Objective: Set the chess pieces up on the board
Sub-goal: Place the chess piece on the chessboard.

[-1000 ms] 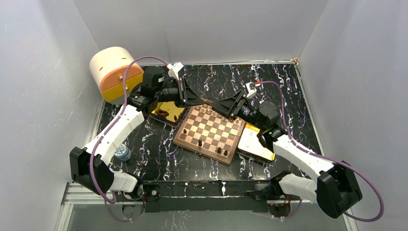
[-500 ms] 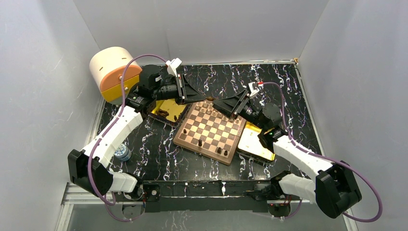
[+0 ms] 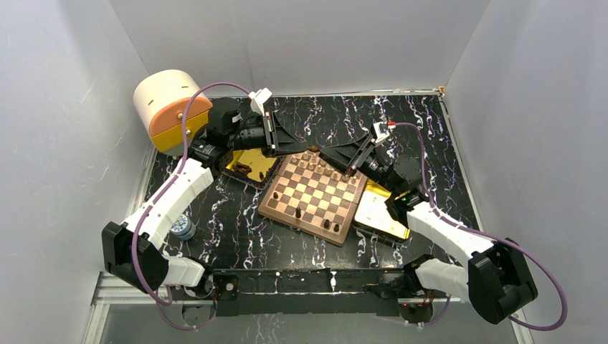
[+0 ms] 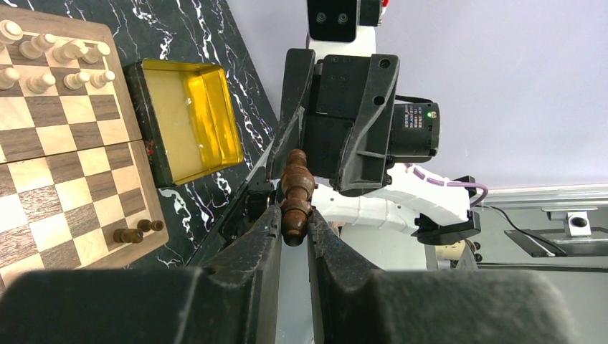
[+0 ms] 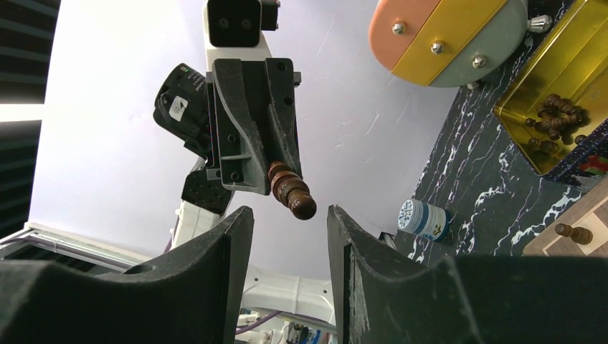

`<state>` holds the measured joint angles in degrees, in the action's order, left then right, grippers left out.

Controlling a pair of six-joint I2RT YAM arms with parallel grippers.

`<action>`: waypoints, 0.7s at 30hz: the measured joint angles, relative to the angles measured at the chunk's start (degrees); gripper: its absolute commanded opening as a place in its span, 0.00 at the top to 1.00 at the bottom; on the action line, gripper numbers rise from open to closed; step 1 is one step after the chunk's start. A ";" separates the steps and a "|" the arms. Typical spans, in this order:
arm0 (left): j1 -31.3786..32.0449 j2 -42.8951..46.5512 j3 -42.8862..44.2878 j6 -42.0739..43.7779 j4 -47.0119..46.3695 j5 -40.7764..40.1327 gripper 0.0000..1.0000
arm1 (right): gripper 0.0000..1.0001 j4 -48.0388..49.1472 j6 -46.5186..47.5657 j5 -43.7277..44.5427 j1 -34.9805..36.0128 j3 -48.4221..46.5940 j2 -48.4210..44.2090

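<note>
Our left end effector (image 4: pixel 293 221) was clamped tight on the base of a dark piece (image 4: pixel 296 188), a glossy brown turned shape of stacked beads and rings with a rounded knob at the free end. The piece stuck straight out beyond the fingertips, in the air above the tabletop (image 3: pixel 401 122), a black marbled surface with white veins. Facing it tip to tip, our right end effector (image 5: pixel 290 215) stood partly open. Its matte black fingers (image 5: pixel 233 244) flanked the knob with a gap on each side, and we saw them touch nothing.

The board (image 3: pixel 316 194), smooth wood in tan and dark brown checks with a brown rim, lay flat below both end effectors. Pale turned pieces (image 4: pixel 50 61) stood in two rows along the edge under them, and two dark pieces (image 4: pixel 136 233) sat at the near right corner.

A shiny gold tray (image 4: pixel 215 107) with a black outer wall lay just beside the board on the right end effector's side. A second gold tray (image 5: pixel 573 64), behind the left end effector, held heaped pieces (image 5: pixel 556 118) of dark wood.
</note>
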<state>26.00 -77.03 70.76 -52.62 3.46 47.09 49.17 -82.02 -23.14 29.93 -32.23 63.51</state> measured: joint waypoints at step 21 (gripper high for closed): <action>0.00 0.00 -0.42 0.13 -0.13 0.74 0.98 | 0.62 3.52 -2.03 -0.66 -0.96 0.00 2.89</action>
<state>26.00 -77.03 70.35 -52.49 3.33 47.83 52.69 -84.05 -23.79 28.97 -32.23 66.39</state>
